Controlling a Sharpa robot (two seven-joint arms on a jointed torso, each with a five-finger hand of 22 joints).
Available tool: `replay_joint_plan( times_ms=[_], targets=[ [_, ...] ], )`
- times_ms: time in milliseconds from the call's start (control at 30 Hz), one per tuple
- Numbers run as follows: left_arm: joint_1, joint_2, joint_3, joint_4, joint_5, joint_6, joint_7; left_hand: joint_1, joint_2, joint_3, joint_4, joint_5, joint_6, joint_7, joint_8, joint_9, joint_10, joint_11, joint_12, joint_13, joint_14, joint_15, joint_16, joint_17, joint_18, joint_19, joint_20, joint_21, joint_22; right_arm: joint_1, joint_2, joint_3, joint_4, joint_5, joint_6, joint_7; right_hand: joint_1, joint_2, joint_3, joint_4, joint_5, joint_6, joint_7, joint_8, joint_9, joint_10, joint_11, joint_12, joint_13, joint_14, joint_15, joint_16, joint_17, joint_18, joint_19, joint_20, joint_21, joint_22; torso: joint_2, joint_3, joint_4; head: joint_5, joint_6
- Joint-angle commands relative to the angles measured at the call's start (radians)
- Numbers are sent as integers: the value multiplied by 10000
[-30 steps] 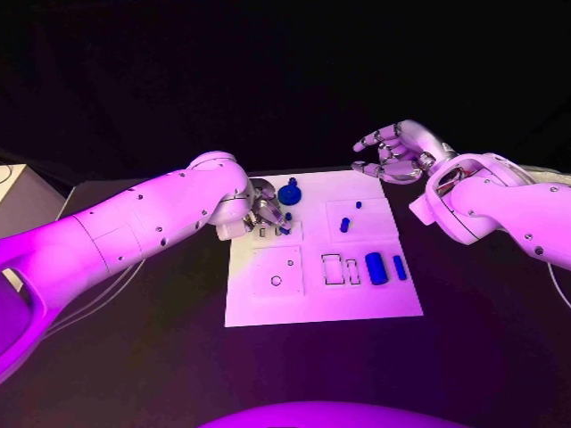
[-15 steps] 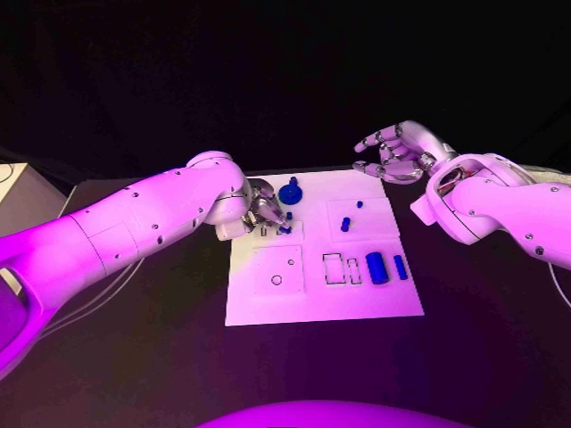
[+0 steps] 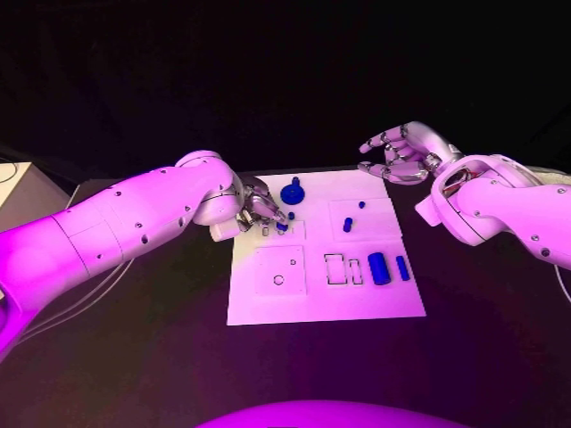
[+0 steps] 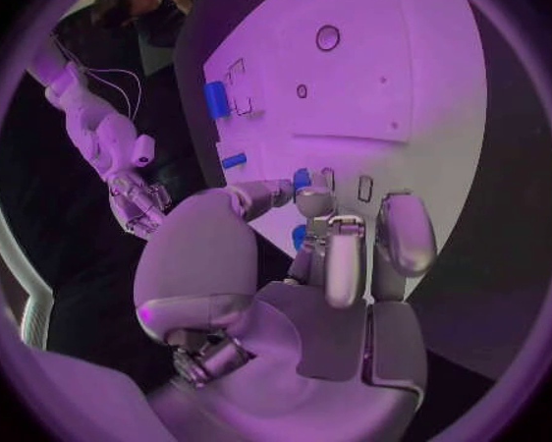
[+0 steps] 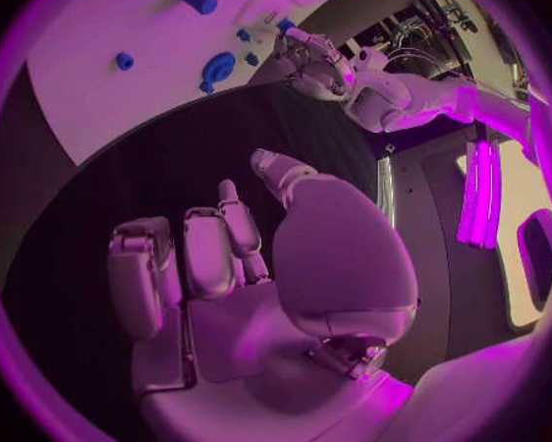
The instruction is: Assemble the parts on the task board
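The white task board (image 3: 314, 290) lies in the middle of the table. My left hand (image 3: 258, 212) hovers low over its far left part, fingers curled down. In the left wrist view my left hand (image 4: 319, 265) has thumb and a finger closed around a small blue part (image 4: 302, 178), beside narrow slots (image 4: 365, 189). A round blue part with a knob (image 3: 293, 191) stands just beyond it. Two small blue pegs (image 3: 346, 225) stand in the far right field. A blue cylinder (image 3: 378, 267) and a thin blue bar (image 3: 401, 267) lie at the right. My right hand (image 3: 401, 153) hangs above the far right corner, fingers apart, holding nothing.
A pale box (image 3: 3, 196) stands at the table's left edge. Bare black table (image 3: 492, 303) surrounds the board. In the right wrist view my right hand (image 5: 251, 265) is over dark table, away from the board (image 5: 117, 20).
My left arm has swung slightly to the left, with the hand staying over the board's far left slots. The right hand has barely moved.
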Motion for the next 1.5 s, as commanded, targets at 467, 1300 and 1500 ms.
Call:
replay_joint_plan(
  times_ms=[467, 1300, 1500],
  targets=[
    [-16, -42, -122, 200, -946, -1079, 210, -199, -55, 1283, -1591, 993, 793, -539, -10, 1731, 370, -167, -96, -51, 968, -190, 72, 2283, -153, 245, -108, 183, 347, -5, -34, 5, -30, -73, 139, -26, -109, -16, 16, 38, -69, 17, 63, -44, 13, -61, 24, -52, -11, -2, 60, -15, -9, -68, 1047, 107, 44, 2634, 10, -9, -11, 79, -19],
    [-20, 155, -562, -30, -1423, -954, 74, -290, -52, 1223, -1534, 1045, 879, -582, 59, 1819, 460, -196, -85, -52, 967, -210, 67, 2275, -167, 288, -129, 218, 420, -4, -44, 5, -34, -90, 137, -42, -109, -16, 16, 38, -69, 17, 63, -44, 13, -61, 24, -52, -11, -2, 60, -15, -9, -68, 1047, 107, 44, 2634, 26, -19, -19, 113, -102],
    [-20, 157, -566, 19, -1406, -762, 62, -323, -31, 1188, -1499, 1019, 905, -598, 81, 1846, 492, -205, -68, -34, 971, -216, 76, 2288, -172, 299, -134, 227, 443, -4, -50, 5, -30, -91, 141, -48, -109, -16, 16, 38, -69, 17, 63, -44, 13, -61, 24, -52, -11, -2, 60, -15, -9, -68, 1047, 107, 44, 2634, 30, -20, -23, 105, -120]
  ],
)
